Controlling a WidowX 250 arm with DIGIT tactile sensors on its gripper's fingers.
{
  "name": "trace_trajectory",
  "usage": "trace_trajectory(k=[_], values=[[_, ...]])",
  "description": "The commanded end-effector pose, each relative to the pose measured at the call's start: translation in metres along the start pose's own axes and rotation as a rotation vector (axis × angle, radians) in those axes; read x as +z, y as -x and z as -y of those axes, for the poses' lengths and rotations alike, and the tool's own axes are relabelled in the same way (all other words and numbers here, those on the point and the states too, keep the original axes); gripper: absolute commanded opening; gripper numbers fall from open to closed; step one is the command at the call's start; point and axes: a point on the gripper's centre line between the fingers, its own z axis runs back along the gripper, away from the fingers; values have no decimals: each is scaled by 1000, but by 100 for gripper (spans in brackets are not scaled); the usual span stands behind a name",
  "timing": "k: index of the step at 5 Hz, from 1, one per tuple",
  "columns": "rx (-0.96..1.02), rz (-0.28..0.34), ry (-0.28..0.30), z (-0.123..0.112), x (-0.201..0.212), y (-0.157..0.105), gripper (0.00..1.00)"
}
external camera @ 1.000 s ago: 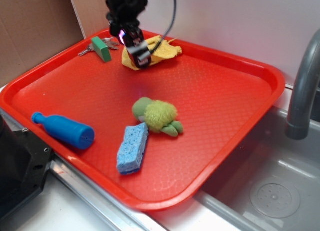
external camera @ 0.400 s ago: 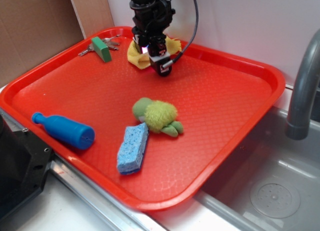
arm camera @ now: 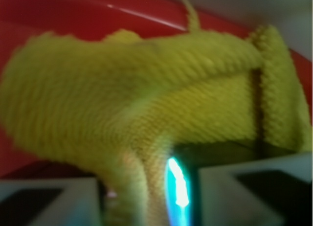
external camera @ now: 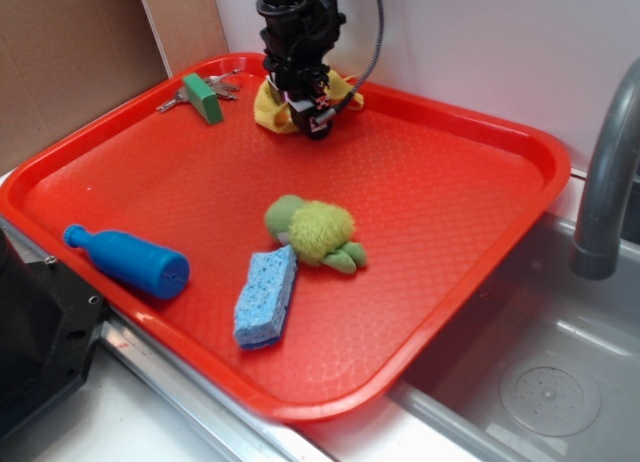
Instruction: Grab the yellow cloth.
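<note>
The yellow cloth (external camera: 270, 100) lies bunched at the far edge of the red tray (external camera: 450, 192). My gripper (external camera: 314, 124) points down into its right part and hides the middle of it. In the wrist view the yellow cloth (arm camera: 122, 89) fills most of the frame, blurred and very close. A fold of it runs down between my two pale fingers (arm camera: 49, 201), and my gripper (arm camera: 149, 196) is closing on that fold. A cyan glare shows beside the right finger (arm camera: 254, 187).
On the tray lie a green block with keys (external camera: 203, 96) at the back left, a blue bottle (external camera: 130, 260) at the front left, a blue sponge (external camera: 266, 296) and a fuzzy yellow-green plush toy (external camera: 315, 232). A sink with a grey faucet (external camera: 610, 172) is at the right.
My gripper swung from the cloth's left side to its right, turned, then shifted slightly back onto it. The cloth has bunched up compared with a second ago.
</note>
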Motion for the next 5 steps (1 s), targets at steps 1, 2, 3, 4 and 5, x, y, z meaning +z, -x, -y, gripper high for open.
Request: trace_trajectory(k=[1, 2, 3, 4, 5], values=[[257, 82, -55, -41, 75, 21, 0], [470, 120, -41, -30, 127, 66, 0], [573, 158, -47, -9, 179, 100, 0], [658, 140, 83, 7, 232, 122, 0], [760, 108, 53, 18, 237, 118, 0]])
